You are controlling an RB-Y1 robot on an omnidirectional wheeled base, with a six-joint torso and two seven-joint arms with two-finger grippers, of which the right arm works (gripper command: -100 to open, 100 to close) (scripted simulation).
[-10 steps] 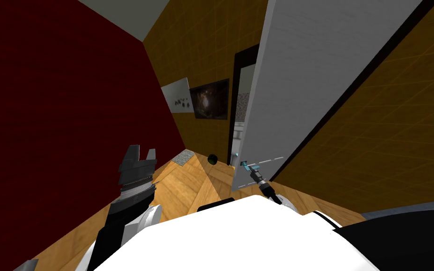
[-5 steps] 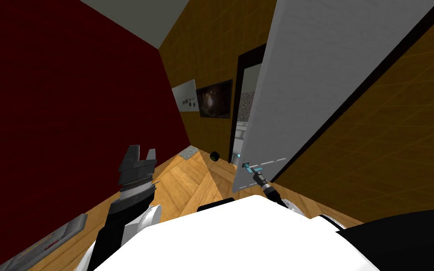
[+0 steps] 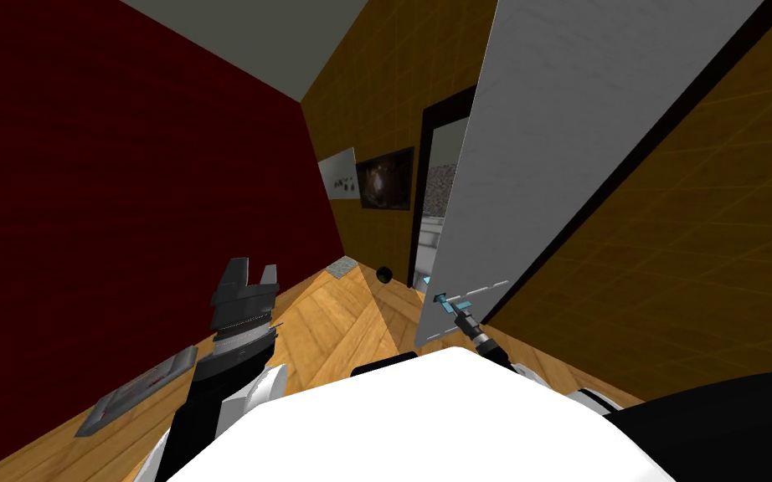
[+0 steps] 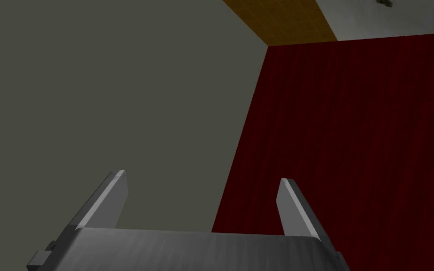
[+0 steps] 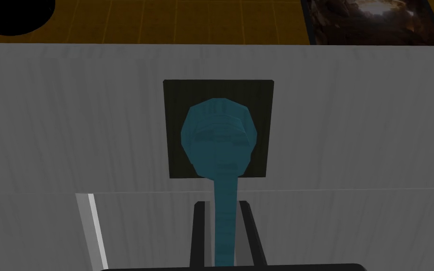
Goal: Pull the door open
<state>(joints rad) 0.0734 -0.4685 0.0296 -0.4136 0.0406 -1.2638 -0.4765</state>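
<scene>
The floor (image 3: 334,318) under me is wood planking. The door (image 5: 352,117) looks matt pale grey, faintly grained; the teal handle (image 5: 218,136) in my right tool (image 5: 224,207) is smooth, matt.

Teal lever handle (image 5: 218,136) on white door (image 5: 352,117), tight in right tool (image 5: 221,207)

This is a narrow hallway in a home: a wood plank floor (image 3: 326,314) runs between a dark red wall (image 3: 125,209) and ochre walls (image 3: 694,251) with a faint grid, under a plain grey ceiling (image 3: 292,42). A dark picture (image 3: 386,178) and a white picture (image 3: 338,173) hang side by side near a dark-framed doorway (image 3: 420,192). A white door (image 3: 543,142) with a teal lever handle (image 5: 218,136) and a small grey mat (image 3: 342,267) at the floor's far end look domestic too.
</scene>
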